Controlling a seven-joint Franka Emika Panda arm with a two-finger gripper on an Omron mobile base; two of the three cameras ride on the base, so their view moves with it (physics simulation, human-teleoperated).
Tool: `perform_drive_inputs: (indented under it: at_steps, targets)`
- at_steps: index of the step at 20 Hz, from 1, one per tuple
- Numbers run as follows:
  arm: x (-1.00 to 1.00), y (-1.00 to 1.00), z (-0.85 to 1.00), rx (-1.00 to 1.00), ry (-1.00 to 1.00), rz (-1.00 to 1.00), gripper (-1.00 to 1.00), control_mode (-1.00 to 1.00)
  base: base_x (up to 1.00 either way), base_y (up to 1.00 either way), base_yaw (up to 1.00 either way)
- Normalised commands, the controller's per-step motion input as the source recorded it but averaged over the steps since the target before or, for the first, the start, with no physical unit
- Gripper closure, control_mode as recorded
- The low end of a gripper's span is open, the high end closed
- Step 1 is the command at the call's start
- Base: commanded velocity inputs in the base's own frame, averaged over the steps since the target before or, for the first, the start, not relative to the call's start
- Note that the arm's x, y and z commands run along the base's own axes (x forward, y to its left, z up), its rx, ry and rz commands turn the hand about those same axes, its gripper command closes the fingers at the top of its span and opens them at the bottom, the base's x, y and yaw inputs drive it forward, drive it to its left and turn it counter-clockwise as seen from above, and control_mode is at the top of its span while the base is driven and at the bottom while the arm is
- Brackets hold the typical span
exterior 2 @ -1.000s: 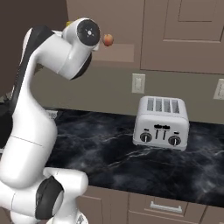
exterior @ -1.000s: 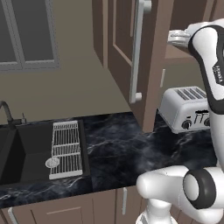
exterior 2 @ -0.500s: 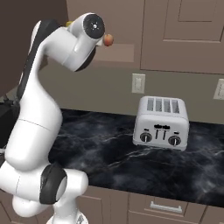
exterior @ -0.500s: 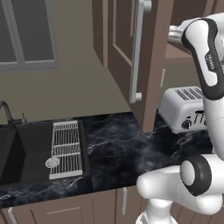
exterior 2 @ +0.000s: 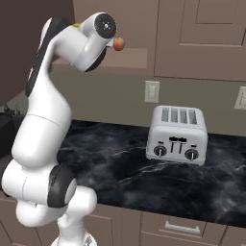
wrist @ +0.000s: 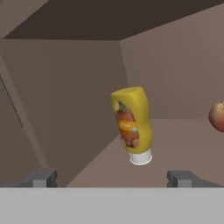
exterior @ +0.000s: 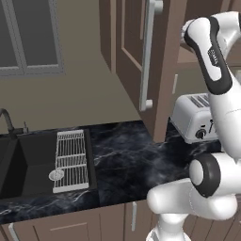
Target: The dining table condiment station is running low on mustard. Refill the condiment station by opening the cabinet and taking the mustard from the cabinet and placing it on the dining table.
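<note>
Inside the cabinet, whose door is swung open with its long silver bar handle facing the room, the mustard is seen on the shelf floor, standing on its white cap with the label toward the camera. In the hand view the gripper is held wide open and empty, its two dark tips spread at the lower edge, and the bottle is placed ahead of them, between the two tips and slightly toward the right one, well apart from both. The bottle's long axis is judged near upright, tilted a little, so it runs across the line joining the tips. A reddish round fruit is noted on the same shelf, to the right of the bottle. A straight advance is judged sufficient to bracket the bottle; the grasp is not yet made
</note>
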Motion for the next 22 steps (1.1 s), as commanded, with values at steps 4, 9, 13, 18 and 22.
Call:
perform_drive_inputs:
  at_steps: [4, 9, 13, 18, 22]
  targets:
    - [0.42, 0.04, 0.00, 0.00, 0.00, 0.00, -1.00, -1.00, 0.00, 0.00, 0.00]
    - [0.43, 0.03, -0.02, 0.00, 0.00, 0.00, -1.00, -1.00, 0.00, 0.00, 0.00]
    - [0.40, 0.00, -0.01, 0.00, 0.00, 0.00, -1.00, -1.00, 0.00, 0.00, 0.00]
    - [0.36, 0.01, 0.00, 0.00, 0.00, 0.00, -1.00, -1.00, 0.00, 0.00, 0.00]
    - [0.33, 0.03, 0.00, 0.00, 0.00, 0.00, -1.00, -1.00, 0.00, 0.00, 0.00]
